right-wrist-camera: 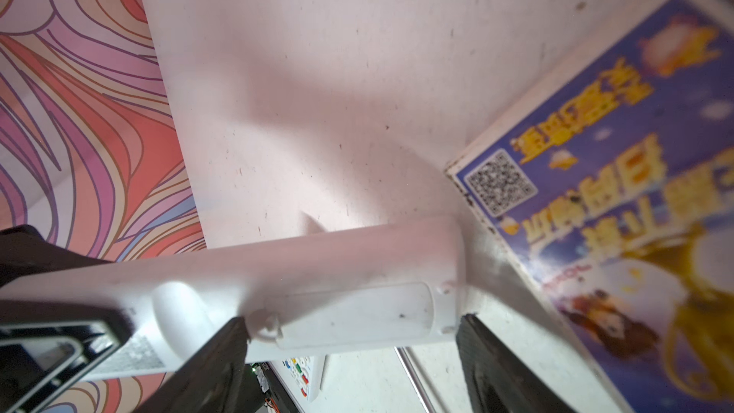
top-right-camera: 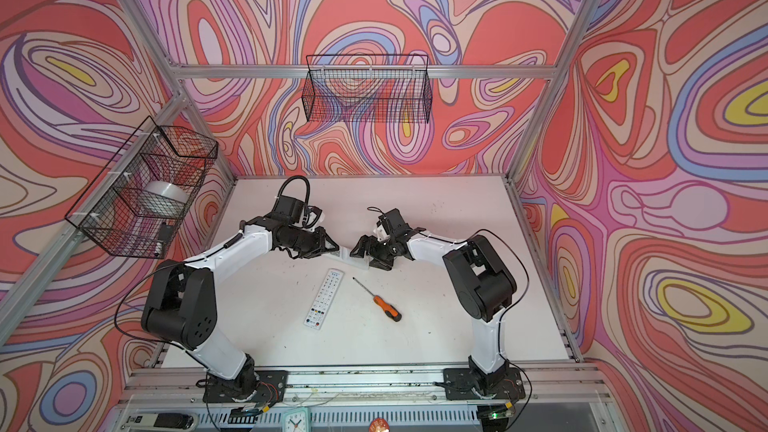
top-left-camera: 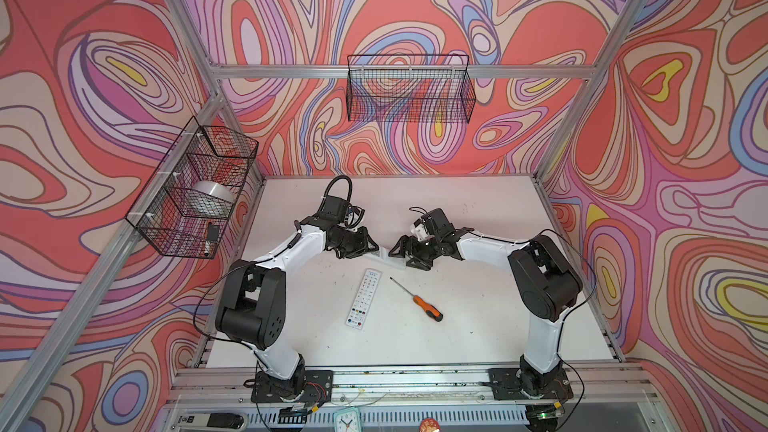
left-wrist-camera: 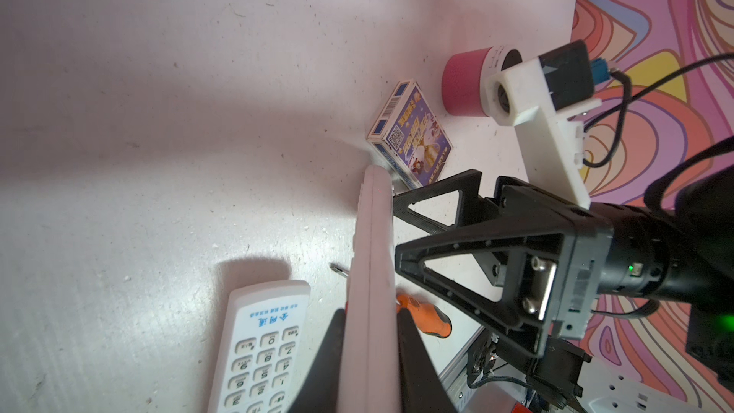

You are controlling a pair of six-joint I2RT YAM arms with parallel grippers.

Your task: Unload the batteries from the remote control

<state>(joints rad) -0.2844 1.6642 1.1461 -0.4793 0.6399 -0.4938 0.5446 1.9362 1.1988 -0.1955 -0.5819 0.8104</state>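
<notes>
The white remote control [top-left-camera: 386,258] [top-right-camera: 345,256] hangs above the table's middle, and my left gripper [top-left-camera: 376,249] [left-wrist-camera: 371,323] is shut on one end of it. In the right wrist view its back faces the camera, with the battery cover [right-wrist-camera: 353,311] in place. My right gripper [top-left-camera: 397,252] [right-wrist-camera: 353,323] stands open, one finger at each end of that cover, close to the remote control [right-wrist-camera: 317,272] and not clamping it. The batteries are hidden.
A second white remote [top-left-camera: 364,299] [left-wrist-camera: 262,343] lies buttons up on the table, beside an orange-handled screwdriver [top-left-camera: 417,300] [left-wrist-camera: 425,317]. A blue card box [left-wrist-camera: 413,141] [right-wrist-camera: 615,192] and a pink tape roll [left-wrist-camera: 464,85] lie under the arms. Wire baskets [top-left-camera: 409,89] [top-left-camera: 195,189] hang on the frame.
</notes>
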